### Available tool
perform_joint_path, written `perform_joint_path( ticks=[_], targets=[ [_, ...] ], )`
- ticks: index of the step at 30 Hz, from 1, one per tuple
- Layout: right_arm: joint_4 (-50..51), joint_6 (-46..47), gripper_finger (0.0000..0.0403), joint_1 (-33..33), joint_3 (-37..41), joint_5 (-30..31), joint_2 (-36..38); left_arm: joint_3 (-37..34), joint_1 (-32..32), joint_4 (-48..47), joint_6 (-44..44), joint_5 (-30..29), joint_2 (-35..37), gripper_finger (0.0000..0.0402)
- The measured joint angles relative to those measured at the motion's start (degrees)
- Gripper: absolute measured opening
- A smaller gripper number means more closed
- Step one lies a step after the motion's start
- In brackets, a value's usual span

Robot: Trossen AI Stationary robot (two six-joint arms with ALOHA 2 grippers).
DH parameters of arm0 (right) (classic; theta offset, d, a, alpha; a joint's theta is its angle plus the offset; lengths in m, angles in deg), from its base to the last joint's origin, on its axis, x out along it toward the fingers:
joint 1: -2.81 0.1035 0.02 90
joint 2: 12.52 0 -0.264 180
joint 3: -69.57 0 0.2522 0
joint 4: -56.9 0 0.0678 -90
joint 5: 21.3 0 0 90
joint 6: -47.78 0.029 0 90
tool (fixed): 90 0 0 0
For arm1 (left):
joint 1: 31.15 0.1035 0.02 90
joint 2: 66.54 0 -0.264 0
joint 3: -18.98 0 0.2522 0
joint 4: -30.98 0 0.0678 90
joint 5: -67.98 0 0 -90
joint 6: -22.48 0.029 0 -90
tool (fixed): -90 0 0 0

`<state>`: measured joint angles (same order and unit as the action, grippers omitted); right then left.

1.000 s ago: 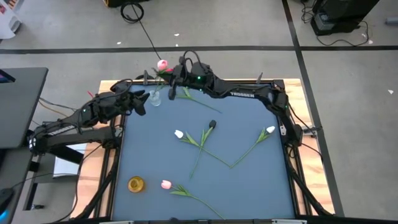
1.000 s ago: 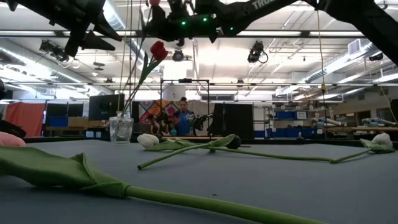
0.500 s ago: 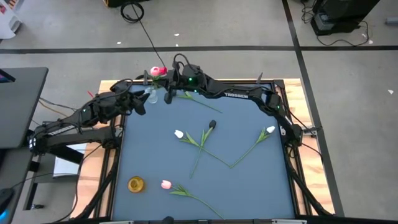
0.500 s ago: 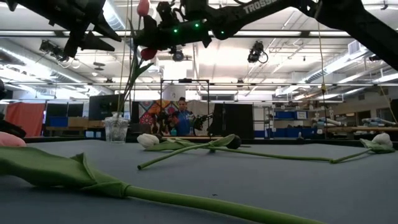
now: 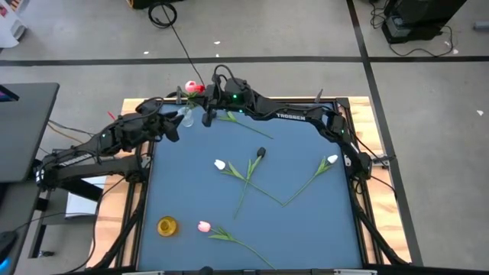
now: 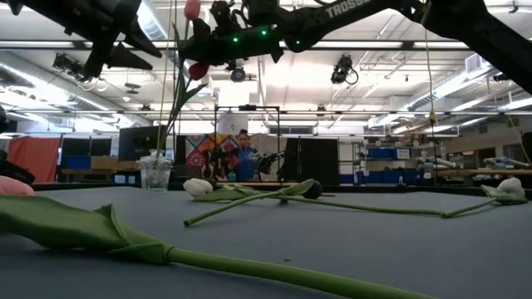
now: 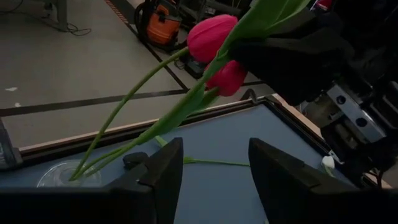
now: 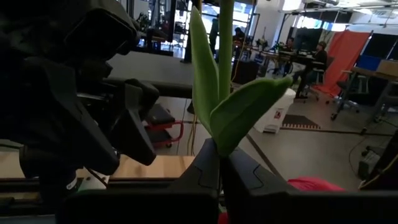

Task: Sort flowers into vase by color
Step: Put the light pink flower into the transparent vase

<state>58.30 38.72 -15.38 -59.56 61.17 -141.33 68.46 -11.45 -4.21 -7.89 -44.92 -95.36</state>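
Note:
A clear glass vase (image 5: 186, 116) stands at the table's far left corner; it also shows in the low view (image 6: 155, 173). Three tulips have their lower ends in it. Their pink head (image 7: 211, 34) and two red heads (image 7: 227, 78) sit close together above the vase. My right gripper (image 5: 206, 114) is beside the heads, shut on a leafy green stem. My left gripper (image 5: 173, 127) is open and hovers just left of the vase; its fingers touch nothing. My right gripper pinches a tulip's stem (image 8: 219, 134) between its two fingers, at the leaves below the pink head. The fingers come level from the table's right and lie across the stem. The stem slants down into the vase. It carries the pink head.
Lying flat on the blue table are a white tulip (image 5: 220, 164), a dark tulip (image 5: 261, 153), another white tulip (image 5: 332, 160) and a pink tulip (image 5: 204, 226). A gold vase (image 5: 167, 226) stands near the left edge. A loose green stem (image 5: 244, 124) lies under my right arm.
My right gripper moved toward the table's left edge with the stem, then stayed still. The heads swung left and now sit more directly over the vase. The vase slid slightly left with them.

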Motion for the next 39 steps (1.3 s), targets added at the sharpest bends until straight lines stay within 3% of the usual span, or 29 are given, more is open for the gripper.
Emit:
perform_joint_path(
  ticks=[7, 14, 24, 35, 39],
  targets=[
    [5.3, 3.2, 0.0011, 0.5, 0.1, -1.2, 1.6, 0.0, 0.0, -1.0, 8.1, 2.1, -2.8, 0.0188],
    [10.3, 6.3, 0.0011, 0.9, 0.1, -7.1, 5.3, 0.0, 0.0, 7.6, 19.7, 4.6, -7.4, 0.0187],
    [13.0, 8.0, 0.0011, 0.9, 0.0, -10.2, 6.3, 0.0, 0.0, 18.3, 21.5, 6.3, -8.3, 0.0184],
    [13.6, 8.5, 0.0012, 1.2, 0.0, -12.9, 6.3, 0.0, 0.0, 17.4, 20.7, 11.9, -8.3, 0.0095],
    [13.3, 9.5, 0.0026, 1.2, 0.0, -16.1, 6.3, 0.0, -0.1, 17.4, 20.7, 14.5, -8.3, 0.0041]
  ],
)
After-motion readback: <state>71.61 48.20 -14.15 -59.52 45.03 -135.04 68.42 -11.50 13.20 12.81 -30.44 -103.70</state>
